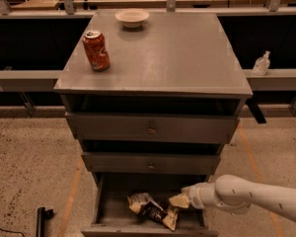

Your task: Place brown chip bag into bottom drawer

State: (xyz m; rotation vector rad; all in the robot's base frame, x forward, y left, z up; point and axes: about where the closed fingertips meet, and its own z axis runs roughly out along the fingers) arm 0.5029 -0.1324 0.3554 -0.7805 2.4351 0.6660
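- Bag (150, 209): crinkled dark brown foil with pale cream ends, lying in the open bottom drawer (99, 204) at the lower middle of the frame
- Gripper (180, 200): at the bag's right end, inside the drawer; its state, open or closed, cannot be told
- Arm (246, 196): smooth white rounded shell, entering from the lower right
- Cabinet (163, 53): flat grey top, two upper drawers shut with small round knobs
- Can (96, 50): orange-red cylinder, upright, upper left of the top
- Bowl (132, 18): shallow, pale, at the back edge
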